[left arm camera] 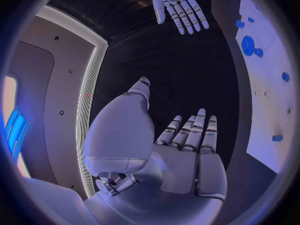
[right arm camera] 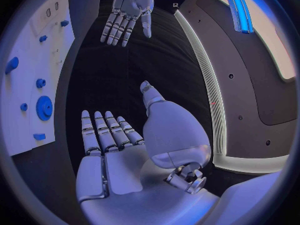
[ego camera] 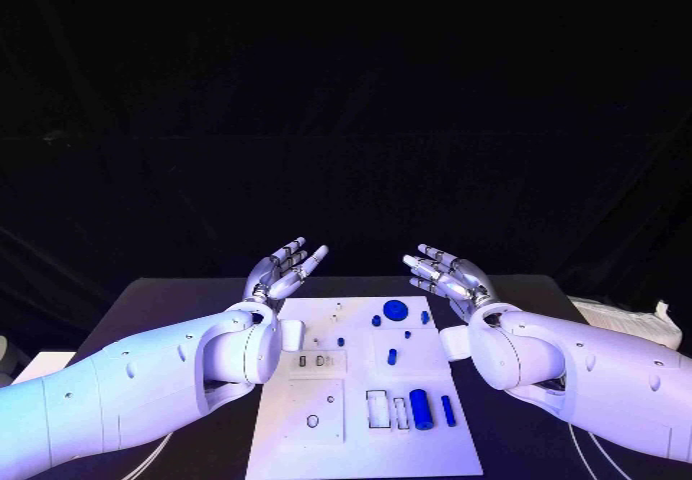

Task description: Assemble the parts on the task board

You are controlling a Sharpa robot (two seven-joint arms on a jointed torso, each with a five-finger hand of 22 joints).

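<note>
You've got the left hand (ego camera: pixel 284 268) raised palm-inward at the far-left corner of the task board (ego camera: pixel 364 440), fingers spread, holding nothing. Board sits mid-table w/ blue parts (ego camera: pixel 420 408) lying on it. Right hand (ego camera: pixel 450 277) mirrors it at the far-right corner, splayed and empty too.

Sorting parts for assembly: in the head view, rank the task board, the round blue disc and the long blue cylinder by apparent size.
1. task board, by far the largest.
2. long blue cylinder, clearly larger than the round blue disc; the cylinder is also nearer the camera.
</note>
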